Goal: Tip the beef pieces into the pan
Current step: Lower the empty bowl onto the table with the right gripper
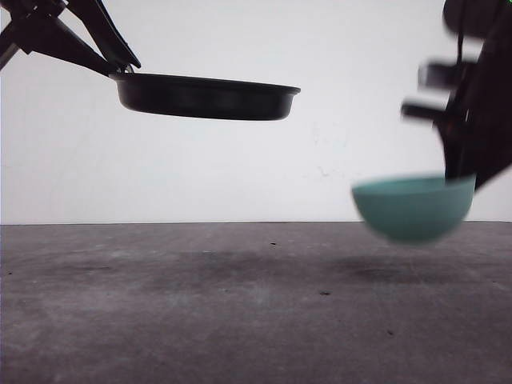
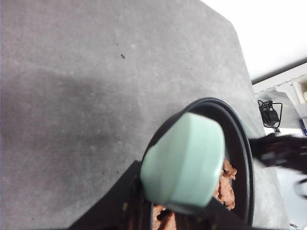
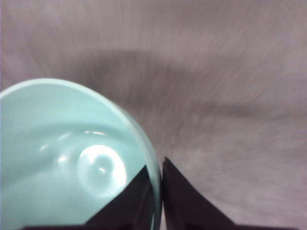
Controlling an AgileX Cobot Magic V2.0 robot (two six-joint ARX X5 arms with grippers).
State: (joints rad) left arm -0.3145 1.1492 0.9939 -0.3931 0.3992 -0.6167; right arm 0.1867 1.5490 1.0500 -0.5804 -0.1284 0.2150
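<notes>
Up close, beef pieces (image 2: 226, 184) (pan (image 2: 242, 158))

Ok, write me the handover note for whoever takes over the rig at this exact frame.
Left tool: shut on the handle of the pan, holding it level in the air, high over the table.
Right tool: shut on the rim of the bowl, holding it upright and lower than the pan, off to its right, clear of the table.
Beef pieces: in the pan. The bowl looks empty in the right wrist view.
Done: the pour, apparently.
Left: set both down and release.
</notes>
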